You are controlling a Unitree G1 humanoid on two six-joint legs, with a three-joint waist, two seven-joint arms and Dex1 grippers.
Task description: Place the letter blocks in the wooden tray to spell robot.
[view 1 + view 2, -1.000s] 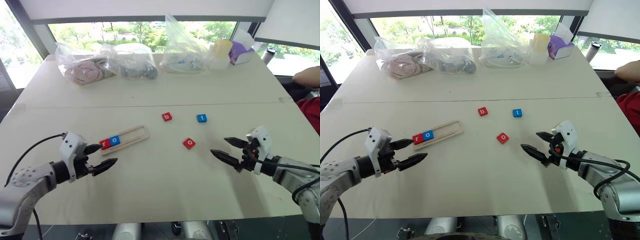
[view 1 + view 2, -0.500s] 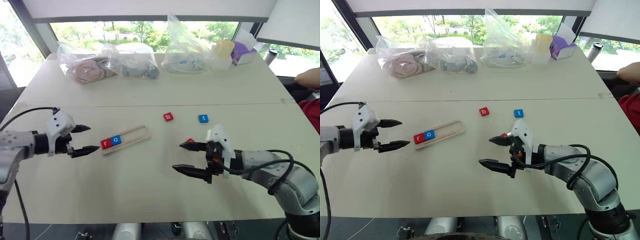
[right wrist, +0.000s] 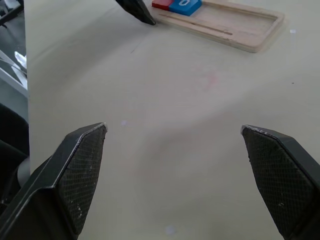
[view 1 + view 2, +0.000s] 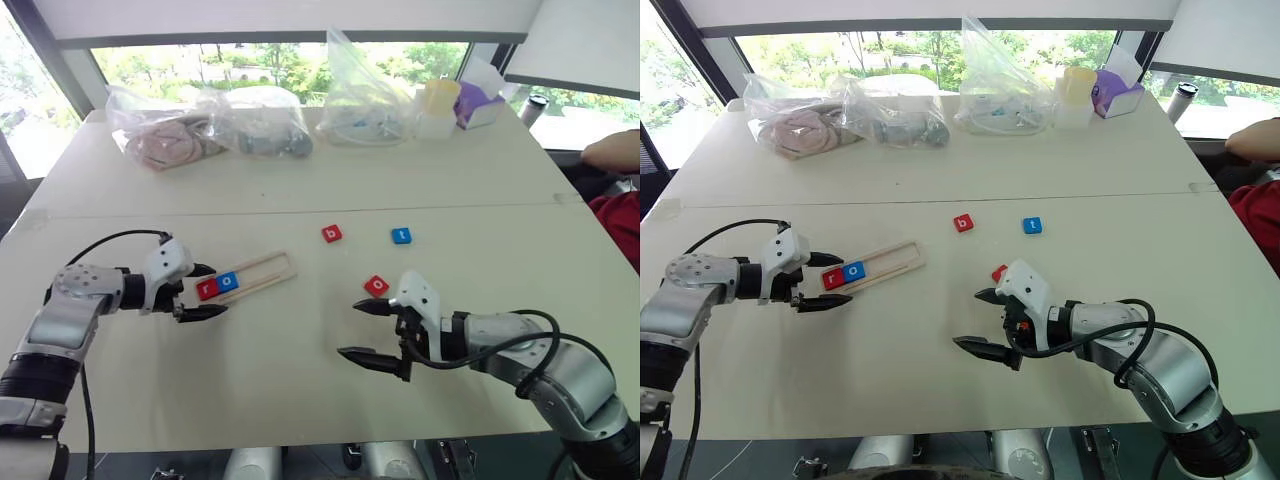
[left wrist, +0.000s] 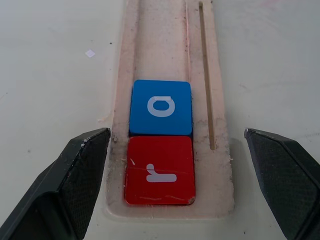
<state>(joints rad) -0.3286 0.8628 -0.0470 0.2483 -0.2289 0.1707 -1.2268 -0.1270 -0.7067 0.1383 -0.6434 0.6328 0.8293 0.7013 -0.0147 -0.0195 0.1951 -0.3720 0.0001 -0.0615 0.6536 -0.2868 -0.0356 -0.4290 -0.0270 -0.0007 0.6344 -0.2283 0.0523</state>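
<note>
So far the narrow light-wood tray (image 4: 250, 277) holds red r (image 5: 160, 170) and blue o (image 5: 161, 107). Both my grippers, left (image 4: 203, 291) and right (image 4: 367, 331), gape empty. Next I need the red square b block (image 4: 332, 233), lying far right of the tray.

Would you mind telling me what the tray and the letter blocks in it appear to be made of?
The wooden tray looks like pale, unfinished wood: visible grain, rough fuzzy edges. The red r block and blue o block look like smooth, painted or plastic tiles with a slight sheen; which one is unclear.

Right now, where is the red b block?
In the left eye view the red b block lies loose on the table mid-scene, left of the blue t block, beyond the wooden tray.
</note>
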